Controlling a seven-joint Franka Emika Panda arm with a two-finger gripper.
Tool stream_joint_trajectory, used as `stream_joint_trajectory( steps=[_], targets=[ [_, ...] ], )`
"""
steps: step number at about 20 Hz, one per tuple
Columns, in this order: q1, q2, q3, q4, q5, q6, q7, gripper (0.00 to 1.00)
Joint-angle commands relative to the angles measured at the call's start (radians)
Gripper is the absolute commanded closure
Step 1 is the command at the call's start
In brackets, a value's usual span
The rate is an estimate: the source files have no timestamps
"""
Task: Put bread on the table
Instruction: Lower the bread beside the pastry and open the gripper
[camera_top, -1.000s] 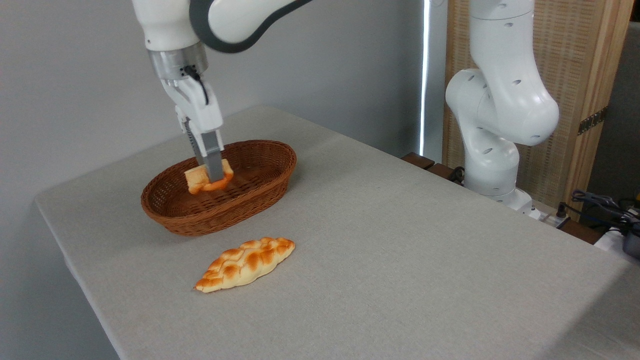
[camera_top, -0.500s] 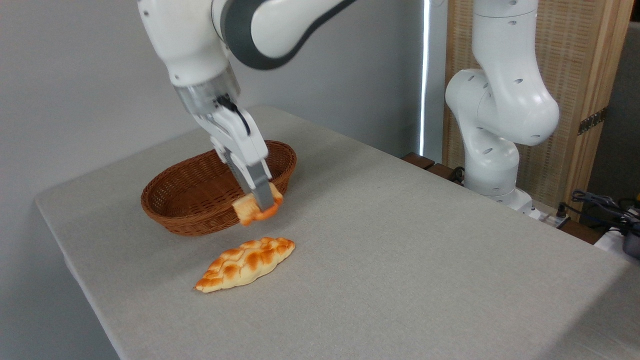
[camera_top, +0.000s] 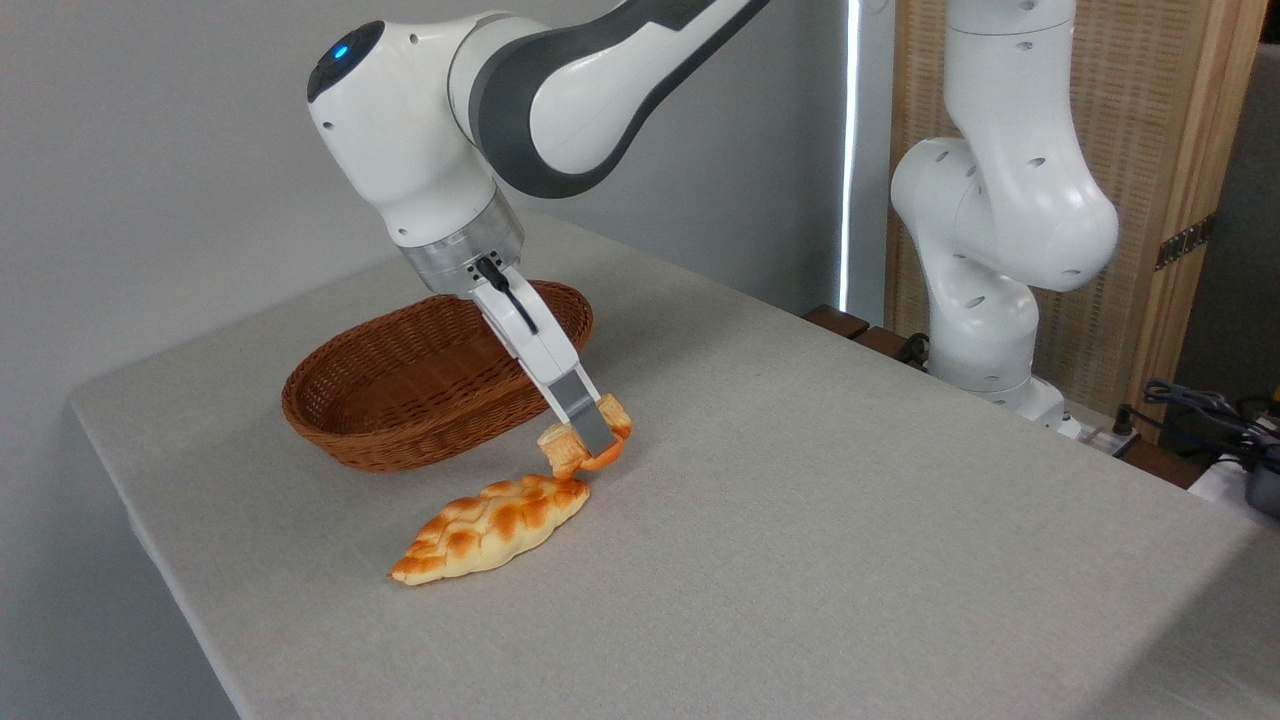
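White Franka arm reaches in from upper right, wrist tilted so the two-finger gripper (camera_top: 588, 440) slants down toward the right. Jaws about half open and opening around the small roundish bun with orange-brown crust and paler yellowish underside (camera_top: 584, 449); the near grey finger (camera_top: 580, 410) lies across the front of the bun, the other finger is hidden behind it. Bun is tilted, pale side showing to the left, orange edge curling below and to the right. It sits low over the large table covered in light grey-beige cloth (camera_top: 800, 500), just right of the near-right rim of the brown oval wicker basket (camera_top: 420, 400) and outside it. Cannot tell whether the bun's lower edge touches the cloth or hangs just clear. Directly nearer and slightly left lies the long braided golden loaf with pointed ends (camera_top: 490, 525), flat on the cloth, its far-right tip just beside the bun, possibly touching. Basket interior visible, no bread seen in it. Arm base (camera_top: 985, 330) stands at the far right edge of the table, in front of a wooden slatted panel (camera_top: 1170, 150). Cables (camera_top: 1210, 410) at far right.
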Motion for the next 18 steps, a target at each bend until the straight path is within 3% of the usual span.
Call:
stream_joint_trajectory(
  steps=[1,18],
  targets=[
    [-0.017,-0.016,0.006,-0.006,0.012,-0.023,0.017,0.0],
    [-0.022,-0.019,-0.004,0.002,0.01,-0.016,0.007,0.0]
  ],
)
